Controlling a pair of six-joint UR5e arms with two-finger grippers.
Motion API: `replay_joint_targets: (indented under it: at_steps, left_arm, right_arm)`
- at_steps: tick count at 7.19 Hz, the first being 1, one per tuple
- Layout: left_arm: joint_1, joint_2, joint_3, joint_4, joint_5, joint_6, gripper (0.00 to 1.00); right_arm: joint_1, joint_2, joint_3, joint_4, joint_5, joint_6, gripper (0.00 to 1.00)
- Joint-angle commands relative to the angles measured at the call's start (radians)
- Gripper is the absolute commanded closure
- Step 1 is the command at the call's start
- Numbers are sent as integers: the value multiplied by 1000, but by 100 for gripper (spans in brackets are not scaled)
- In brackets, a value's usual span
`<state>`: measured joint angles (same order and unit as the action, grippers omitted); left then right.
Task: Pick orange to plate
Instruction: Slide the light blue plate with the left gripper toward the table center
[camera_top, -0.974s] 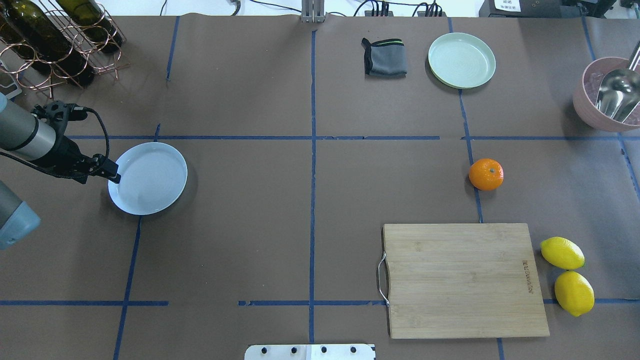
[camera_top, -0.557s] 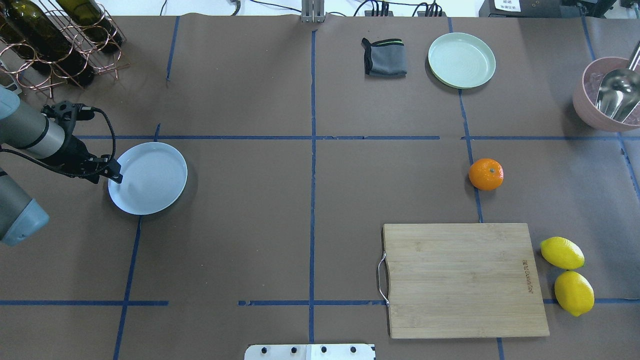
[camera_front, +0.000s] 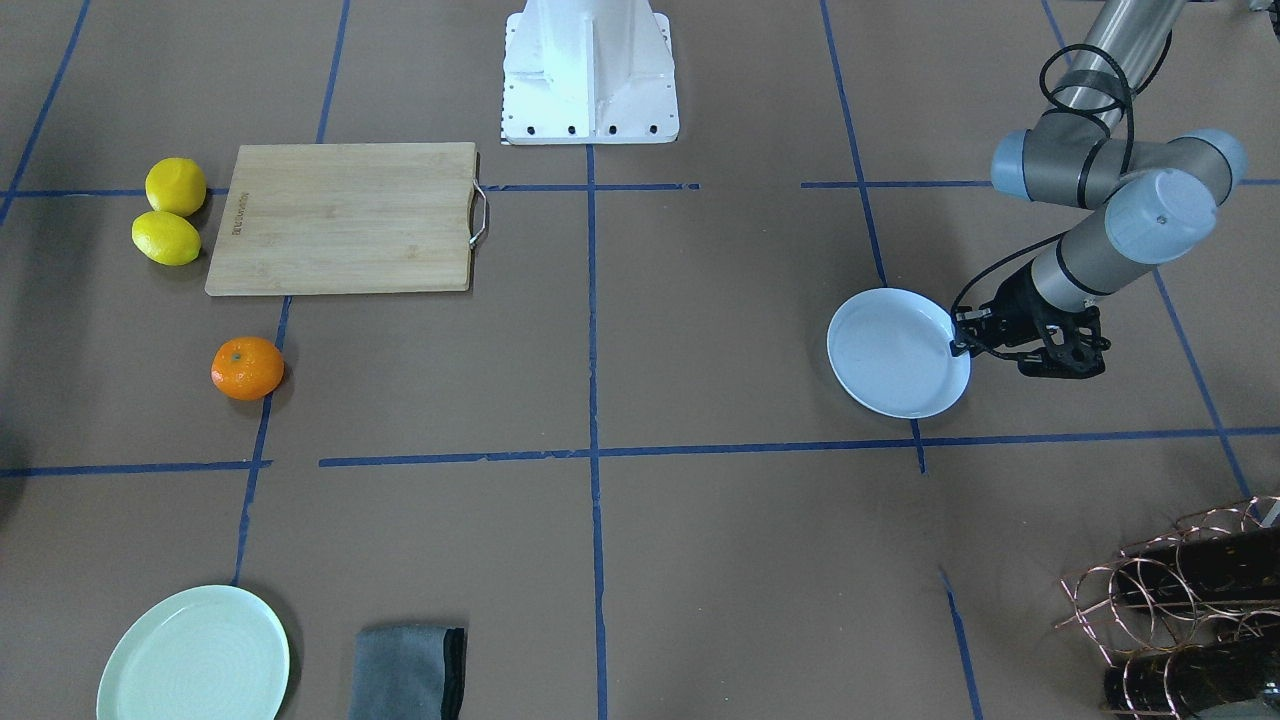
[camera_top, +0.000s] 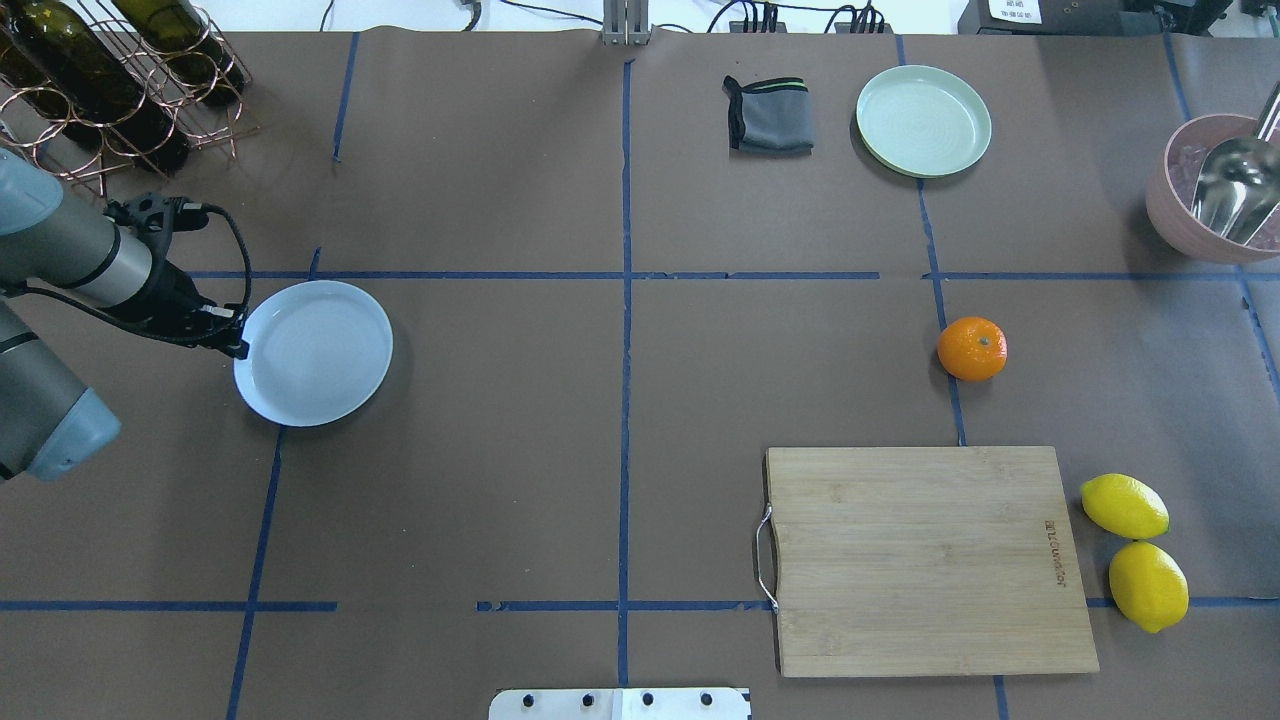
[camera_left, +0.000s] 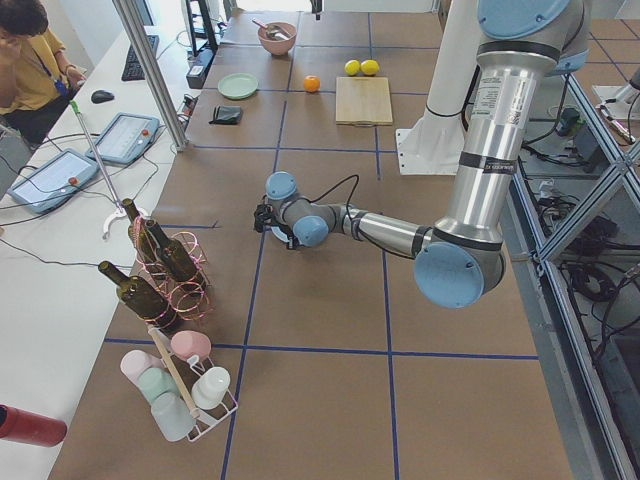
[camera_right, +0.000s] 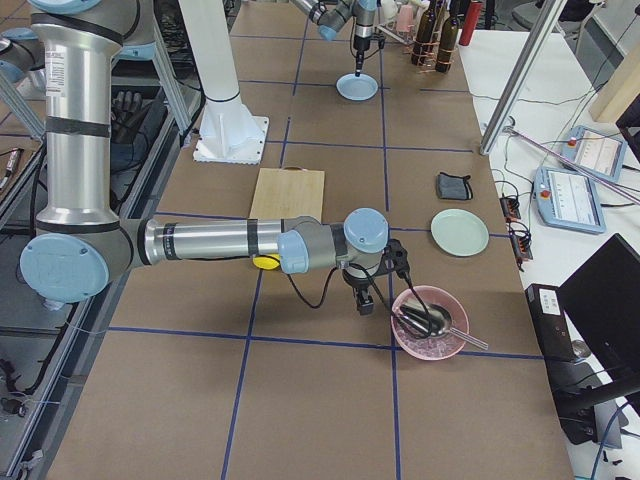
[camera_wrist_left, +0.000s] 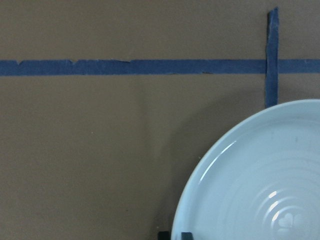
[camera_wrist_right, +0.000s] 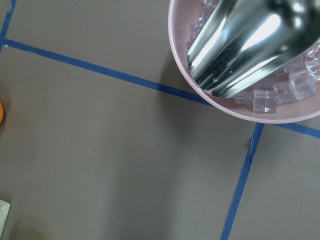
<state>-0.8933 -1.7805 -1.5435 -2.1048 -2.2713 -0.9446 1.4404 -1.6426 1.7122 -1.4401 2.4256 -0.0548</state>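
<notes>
Orange (camera_top: 972, 349) — bright, round, dark-dimpled — far from glossy white plate (camera_top: 330, 370).

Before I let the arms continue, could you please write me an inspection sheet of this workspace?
Surface: table covered in brown paper, with a blue tape grid.
Job's things: orange lies by a tape line, untouched; white plate is far across the table, with nothing on it.
Clutter: mint-green plate, grey cloth, bamboo cutting board, two lemons, pink bowl holding ice cubes and a metal scoop, wine rack with bottles.
Grippers: left gripper appears clamped on the white plate's rim; right gripper hangs beside the pink bowl, open.
Cables: black cable loops from the left wrist to its gripper.
Surroundings: operator seated at the side bench, teach pendants nearby.
</notes>
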Motion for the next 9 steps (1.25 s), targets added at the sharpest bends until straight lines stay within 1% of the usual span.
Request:
replay_joint_targets:
  at_steps: [1, 2, 3, 5, 6, 7, 9]
  left_arm:
    - [11, -144, -61, 0, -8, -245, 100]
    - [67, -231, -47, 2, -4, -381, 100]
    - [152, -279, -41, -1, 10, -507, 100]
    - [235, -412, 56, -15, 123, -560, 100]
    - [252, -453, 110, -53, 154, -568, 100]
    - [263, -461, 153, -84, 171, -566, 100]
    - [287, -456, 169, -93, 173, -565, 100]
  right_arm:
    - [0, 1, 3, 1, 0, -3, 0]
    - [-2, 3, 3, 1, -2, -5, 0]
    - [-6, 4, 4, 1, -2, -5, 0]
    - [-8, 4, 4, 1, -3, 0, 0]
    - [-12, 4, 4, 0, -3, 9, 0]
    - [-15, 4, 3, 0, -3, 9, 0]
    - [-32, 6, 3, 0, -3, 9, 0]
